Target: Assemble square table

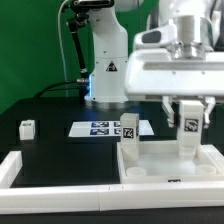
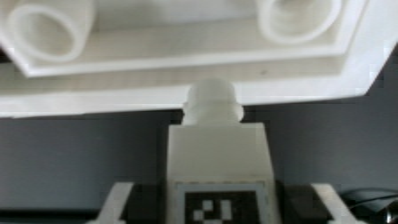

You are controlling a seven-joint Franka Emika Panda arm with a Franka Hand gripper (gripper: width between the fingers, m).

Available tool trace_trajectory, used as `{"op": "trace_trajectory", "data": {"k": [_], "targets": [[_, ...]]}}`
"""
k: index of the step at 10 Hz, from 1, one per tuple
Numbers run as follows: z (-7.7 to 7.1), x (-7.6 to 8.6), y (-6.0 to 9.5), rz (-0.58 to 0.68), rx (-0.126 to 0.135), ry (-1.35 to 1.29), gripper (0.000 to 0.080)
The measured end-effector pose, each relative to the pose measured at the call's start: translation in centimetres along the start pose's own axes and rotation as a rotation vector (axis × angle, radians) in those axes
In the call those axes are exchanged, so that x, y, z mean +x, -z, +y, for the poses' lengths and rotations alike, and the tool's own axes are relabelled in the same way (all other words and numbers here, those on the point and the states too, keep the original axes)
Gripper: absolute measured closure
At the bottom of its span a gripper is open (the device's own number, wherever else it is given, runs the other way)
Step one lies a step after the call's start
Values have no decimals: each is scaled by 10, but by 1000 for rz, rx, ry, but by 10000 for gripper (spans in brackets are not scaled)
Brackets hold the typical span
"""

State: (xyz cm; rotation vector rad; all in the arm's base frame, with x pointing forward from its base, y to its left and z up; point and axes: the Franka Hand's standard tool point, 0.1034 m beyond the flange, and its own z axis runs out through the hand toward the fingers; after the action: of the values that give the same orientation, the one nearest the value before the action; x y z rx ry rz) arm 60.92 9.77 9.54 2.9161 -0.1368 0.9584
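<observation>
The square table's white panel (image 1: 170, 168) lies at the front, on the exterior view's right. One tagged leg block (image 1: 128, 136) stands upright on its left rear corner. My gripper (image 1: 188, 118) is over the panel's right front part, shut on a second tagged leg (image 1: 188, 127) that hangs upright just above the panel. In the wrist view the gripper (image 2: 222, 205) holds this leg (image 2: 217, 150) with its peg pointing at the rim of the panel (image 2: 178, 85), near two round sockets. A third leg block (image 1: 26, 127) lies on the table at the left.
The marker board (image 1: 100, 128) lies behind the panel, in front of the robot base (image 1: 105, 70). White border bars run along the left (image 1: 18, 165) and the front (image 1: 90, 205) of the work area.
</observation>
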Motion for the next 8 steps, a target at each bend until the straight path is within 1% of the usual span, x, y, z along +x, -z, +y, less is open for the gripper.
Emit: {"op": "trace_trajectory", "data": {"k": [2, 5, 8], "targets": [[-17, -9, 0, -10, 18, 1, 512], [-20, -14, -1, -17, 21, 13, 512], [-31, -25, -5, -29, 23, 20, 511]]}}
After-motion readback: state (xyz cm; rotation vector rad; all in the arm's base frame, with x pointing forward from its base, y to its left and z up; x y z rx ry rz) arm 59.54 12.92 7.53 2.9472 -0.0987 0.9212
